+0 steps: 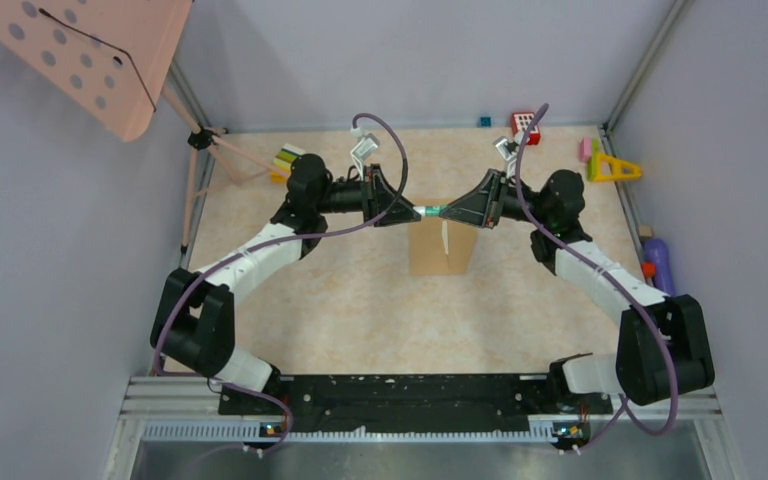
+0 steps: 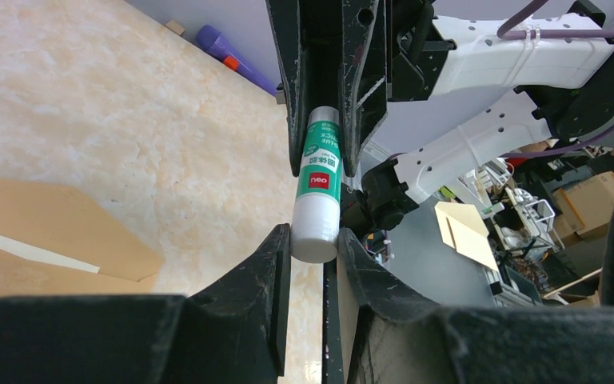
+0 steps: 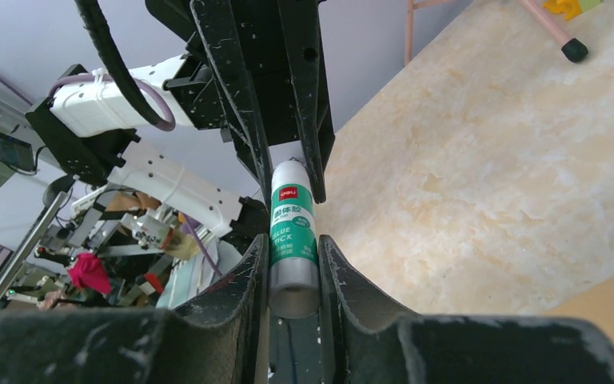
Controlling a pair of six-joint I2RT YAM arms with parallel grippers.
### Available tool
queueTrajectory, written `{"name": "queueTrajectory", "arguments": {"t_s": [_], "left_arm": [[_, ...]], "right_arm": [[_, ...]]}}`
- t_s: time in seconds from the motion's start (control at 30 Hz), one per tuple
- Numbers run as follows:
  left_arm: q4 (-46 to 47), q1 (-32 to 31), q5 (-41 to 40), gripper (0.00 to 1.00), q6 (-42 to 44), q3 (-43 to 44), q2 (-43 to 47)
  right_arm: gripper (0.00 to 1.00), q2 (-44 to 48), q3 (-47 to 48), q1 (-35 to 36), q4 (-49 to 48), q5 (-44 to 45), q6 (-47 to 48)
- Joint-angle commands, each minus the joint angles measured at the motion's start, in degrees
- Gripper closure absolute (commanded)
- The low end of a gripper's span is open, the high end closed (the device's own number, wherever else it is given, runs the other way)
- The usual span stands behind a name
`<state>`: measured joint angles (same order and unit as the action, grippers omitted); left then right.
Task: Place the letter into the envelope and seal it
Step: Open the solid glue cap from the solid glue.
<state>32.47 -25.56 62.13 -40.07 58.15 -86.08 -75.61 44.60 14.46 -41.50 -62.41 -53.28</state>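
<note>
Both ends of the glue stick (image 1: pixel 429 211) are clamped, by left gripper (image 1: pixel 415 211) and right gripper (image 1: pixel 444 211), above the envelope (image 1: pixel 440 252) lying on the table (image 1: pixel 360 300); probably best to pull straight apart, holding firm, to uncap.

rear: red block (image 1: pixel 525 126) | right edge: yellow triangular toy (image 1: pixel 615 168), purple bottle (image 1: pixel 658 264) | upper left: pink perforated panel (image 1: pixel 90 55)

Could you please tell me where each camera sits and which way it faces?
Top external: above and behind, looking down at the table; both arms show.
Left wrist: on that arm, looking past the left gripper at the right arm.
Right wrist: on that arm, looking past the right gripper at the left arm.
Both wrist views share the glue stick.
</note>
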Motion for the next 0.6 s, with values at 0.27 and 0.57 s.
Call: {"name": "queueTrajectory", "arguments": {"t_s": [0.27,0.57], "left_arm": [[5.2,0.78,-1.39,1.0,-1.49,-0.61,3.06],[8.78,1.12,-0.7,1.0,-3.55,-1.94,3.7]], "right_arm": [[1.0,1.1,-0.48,-0.58,-0.38,1.15,3.2],[1.0,0.82,-1.15,-2.52,-3.7,0.78,-0.5]]}}
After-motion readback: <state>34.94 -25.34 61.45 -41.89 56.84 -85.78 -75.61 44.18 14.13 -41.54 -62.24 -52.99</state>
